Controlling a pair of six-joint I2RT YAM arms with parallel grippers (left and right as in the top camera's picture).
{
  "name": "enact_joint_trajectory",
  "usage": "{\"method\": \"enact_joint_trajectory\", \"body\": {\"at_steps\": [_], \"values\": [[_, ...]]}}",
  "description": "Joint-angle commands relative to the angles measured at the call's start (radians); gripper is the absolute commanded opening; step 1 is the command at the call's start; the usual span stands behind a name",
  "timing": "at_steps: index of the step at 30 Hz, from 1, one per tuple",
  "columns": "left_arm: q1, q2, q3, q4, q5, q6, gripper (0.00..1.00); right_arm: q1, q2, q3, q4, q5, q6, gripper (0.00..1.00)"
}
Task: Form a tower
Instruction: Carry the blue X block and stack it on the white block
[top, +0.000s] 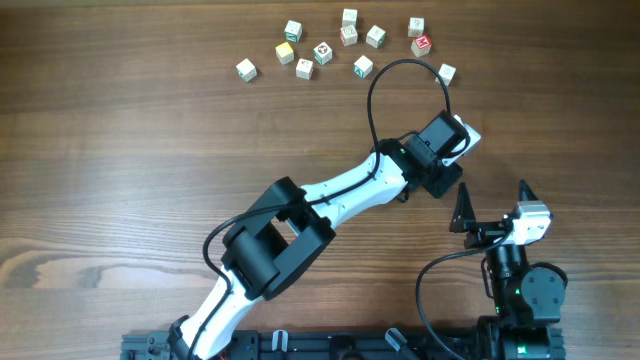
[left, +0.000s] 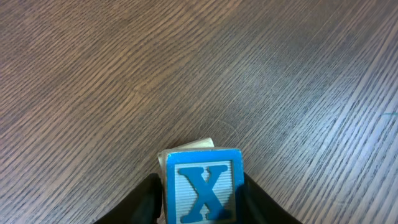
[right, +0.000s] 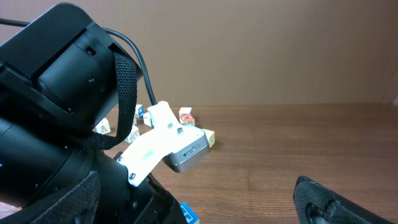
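Note:
The tower shows in the left wrist view as a blue X cube (left: 205, 186) resting on a pale cube (left: 186, 148) whose edge peeks out behind it. My left gripper (left: 200, 198) straddles the X cube, its black fingers (left: 146, 199) close to both sides, with a thin gap on the left. From overhead the left wrist (top: 440, 150) hides the tower. In the right wrist view only a blue corner (right: 188, 214) shows under the left arm. My right gripper (top: 493, 195) hangs wide open to the right of it, holding nothing.
Several loose cubes (top: 322, 52) lie scattered along the far edge, one more (top: 446, 72) apart at the right. A black cable (top: 400, 68) loops above the left wrist. The left arm (top: 330, 200) crosses the table's middle diagonally.

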Motion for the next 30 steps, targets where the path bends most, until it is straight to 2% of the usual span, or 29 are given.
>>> {"method": "enact_joint_trajectory", "body": {"at_steps": [1,6,13,19,21,25,30], "values": [[-0.008,0.026,-0.004,0.001,0.006,0.008,0.47,0.004,-0.006,-0.001,0.002,-0.017,-0.010,1.00],[-0.009,0.026,-0.004,0.001,0.006,0.008,0.66,0.004,-0.006,-0.001,0.002,-0.017,-0.010,1.00],[-0.008,0.015,-0.004,0.002,0.005,0.009,0.76,0.004,-0.006,-0.001,0.002,-0.017,-0.010,1.00],[0.023,-0.103,-0.002,0.017,-0.220,0.010,0.91,0.004,-0.006,-0.001,0.002,-0.017,-0.010,1.00],[0.053,-0.128,-0.002,0.019,-0.249,0.012,0.93,0.004,-0.006,-0.001,0.002,-0.017,-0.010,1.00],[0.102,-0.196,-0.002,-0.024,-0.132,0.011,0.95,0.004,-0.006,-0.001,0.002,-0.017,-0.010,1.00],[0.123,-0.315,-0.002,-0.039,-0.135,0.010,0.98,0.004,-0.006,-0.001,0.002,-0.017,-0.010,1.00]]}}
